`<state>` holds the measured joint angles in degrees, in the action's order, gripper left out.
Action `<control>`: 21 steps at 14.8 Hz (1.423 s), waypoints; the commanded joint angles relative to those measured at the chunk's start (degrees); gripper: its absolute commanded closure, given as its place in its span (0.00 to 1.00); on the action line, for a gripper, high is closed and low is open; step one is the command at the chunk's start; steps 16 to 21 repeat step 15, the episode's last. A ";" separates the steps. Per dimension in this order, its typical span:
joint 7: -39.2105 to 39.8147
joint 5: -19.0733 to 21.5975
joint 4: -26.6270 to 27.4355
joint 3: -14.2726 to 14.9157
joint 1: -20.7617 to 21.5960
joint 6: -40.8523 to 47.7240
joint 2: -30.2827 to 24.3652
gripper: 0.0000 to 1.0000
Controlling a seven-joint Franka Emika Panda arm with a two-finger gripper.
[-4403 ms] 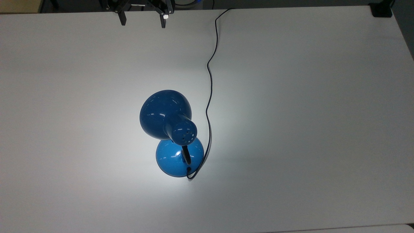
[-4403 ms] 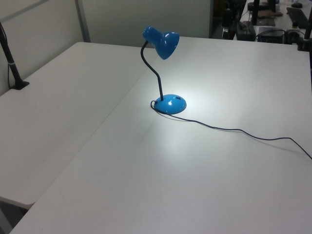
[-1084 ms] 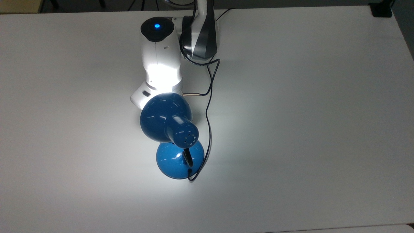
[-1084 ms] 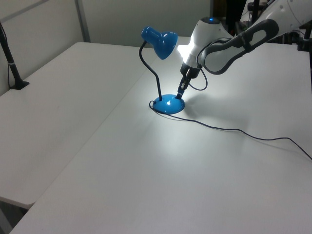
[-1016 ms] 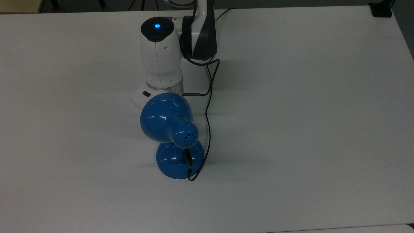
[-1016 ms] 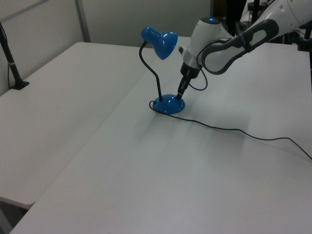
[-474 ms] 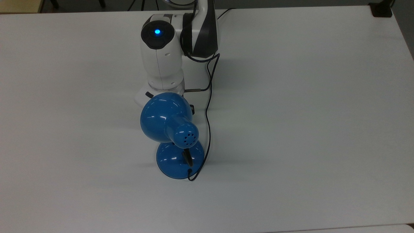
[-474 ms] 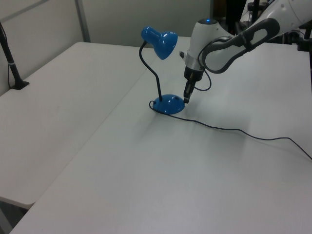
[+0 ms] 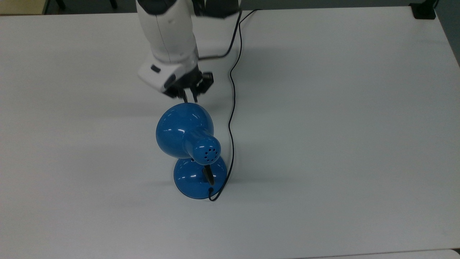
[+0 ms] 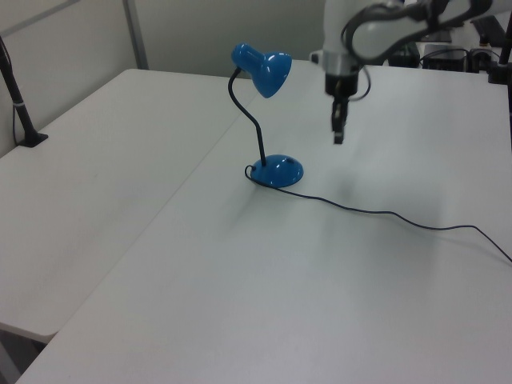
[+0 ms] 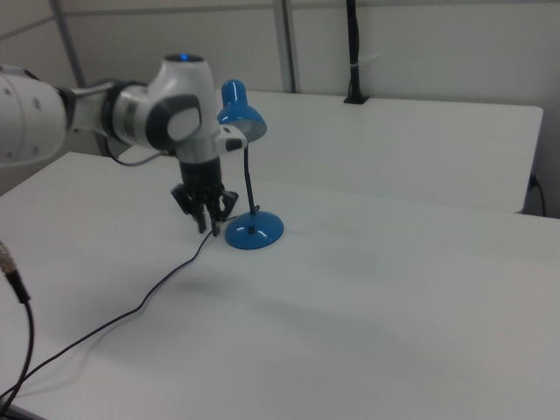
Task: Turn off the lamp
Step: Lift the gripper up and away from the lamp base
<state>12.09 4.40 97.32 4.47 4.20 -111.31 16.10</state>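
the top view looks straight down on the white counter (image 9: 341, 108). the left view and right view look down obliquely from opposite sides, from farther back. all three share the blue lamp (image 9: 190, 144) (image 10: 264, 120) (image 11: 245, 175) and its surrounding surface.

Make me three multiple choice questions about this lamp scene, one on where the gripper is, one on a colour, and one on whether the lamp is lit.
1. Where is the gripper?
A. pressing on the base
B. in the air beside the lamp
C. gripping the shade

2. What colour is the cord?
A. black
B. white
C. red

3. Is the lamp lit?
A. yes
B. no
C. flickering

Answers: 1 B, the left view shows the gripper clear of the base; 2 A, a thin black line crosses the white table; 3 B, no bright pool of light under the shade.
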 commanded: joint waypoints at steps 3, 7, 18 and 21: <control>-0.48 -0.09 1.91 0.01 -0.33 12.33 -13.44 0.00; -8.20 0.00 -0.37 -0.17 -2.00 14.01 -16.98 0.00; -9.63 -2.55 -1.87 -0.17 -2.17 14.19 -17.42 0.00; -9.63 -2.55 -1.87 -0.17 -2.17 14.19 -17.42 0.00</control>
